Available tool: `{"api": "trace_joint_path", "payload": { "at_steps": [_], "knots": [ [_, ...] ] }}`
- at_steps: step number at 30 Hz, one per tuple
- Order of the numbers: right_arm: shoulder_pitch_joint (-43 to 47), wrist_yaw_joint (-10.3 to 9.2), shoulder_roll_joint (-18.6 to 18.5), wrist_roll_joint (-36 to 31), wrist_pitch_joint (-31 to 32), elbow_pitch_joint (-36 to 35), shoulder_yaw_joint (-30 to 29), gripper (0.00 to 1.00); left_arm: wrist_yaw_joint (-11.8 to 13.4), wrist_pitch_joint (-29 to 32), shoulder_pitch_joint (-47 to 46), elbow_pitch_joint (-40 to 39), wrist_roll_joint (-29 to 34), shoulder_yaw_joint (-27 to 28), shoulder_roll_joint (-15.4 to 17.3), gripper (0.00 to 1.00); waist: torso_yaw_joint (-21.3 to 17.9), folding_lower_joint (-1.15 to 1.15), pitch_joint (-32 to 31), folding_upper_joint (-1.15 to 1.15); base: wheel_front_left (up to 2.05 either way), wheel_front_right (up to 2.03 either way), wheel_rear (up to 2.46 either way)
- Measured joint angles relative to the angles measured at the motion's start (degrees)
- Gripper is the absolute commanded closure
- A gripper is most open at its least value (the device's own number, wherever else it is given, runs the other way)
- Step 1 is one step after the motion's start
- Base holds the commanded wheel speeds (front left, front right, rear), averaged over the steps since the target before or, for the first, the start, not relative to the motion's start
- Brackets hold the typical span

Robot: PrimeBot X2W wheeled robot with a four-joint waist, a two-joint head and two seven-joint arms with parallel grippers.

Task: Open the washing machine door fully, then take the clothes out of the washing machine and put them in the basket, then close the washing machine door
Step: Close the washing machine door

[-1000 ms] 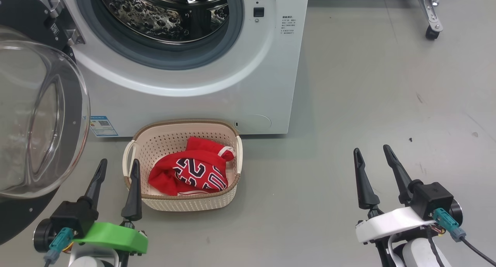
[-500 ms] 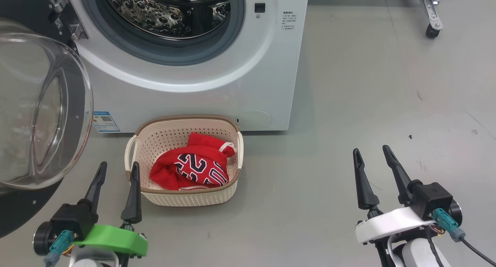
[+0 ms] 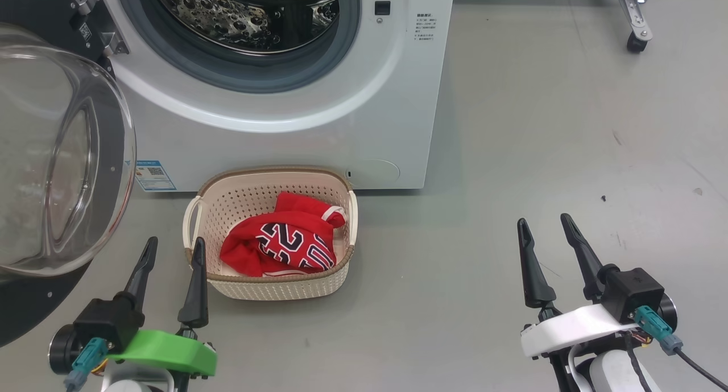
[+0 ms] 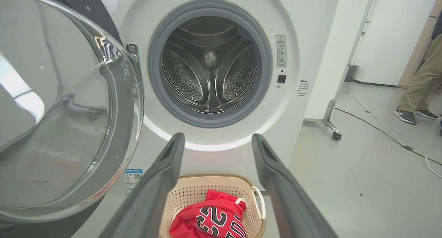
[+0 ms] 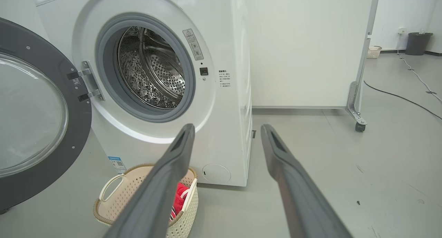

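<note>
Vs 1 s back: the whole head view has slid, with washer and basket sitting a bit higher in frame, so that's camera motion; nothing on the floor has moved. Both arms hold the same pose.

Left gripper [image 3: 176, 241]: fingers spread wide, nothing between them, hovering just left of the basket [image 3: 273, 287]. Right gripper [image 3: 544, 219]: also wide open and empty, over bare floor well to the right.

The clothes [image 3: 284, 244] are in the basket, a crumpled red heap. The basket sits on the floor against the front of the washing machine [image 3: 369, 113]. The washing machine door [image 3: 57, 153] is swung out wide on the left; the drum [image 3: 250, 11] looks empty.

Writing: navy digits with white edging on the jersey, folded; they look like "2"s, can't confirm the full number. Blue label [image 3: 151, 176] low on the washer front carries a QR-type code, text too small. Small print block [image 3: 424, 27] right of the opening is unreadable. Warning-triangle sticker [image 4: 281, 50] above the latch, text illegible.
</note>
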Motion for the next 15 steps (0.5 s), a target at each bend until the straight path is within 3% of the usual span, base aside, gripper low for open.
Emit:
{"api": "trace_joint_path", "payload": {
  "at_steps": [15],
  "knots": [
    [0.0,-0.1,0.0,0.0,0.0,0.0,-0.2,0.0,0.0,0.0,0.0,0.1,0.1,-0.4,0.0,0.0,0.4,0.0,0.3,0.0,0.0,0.0,0.0]
  ]
}}
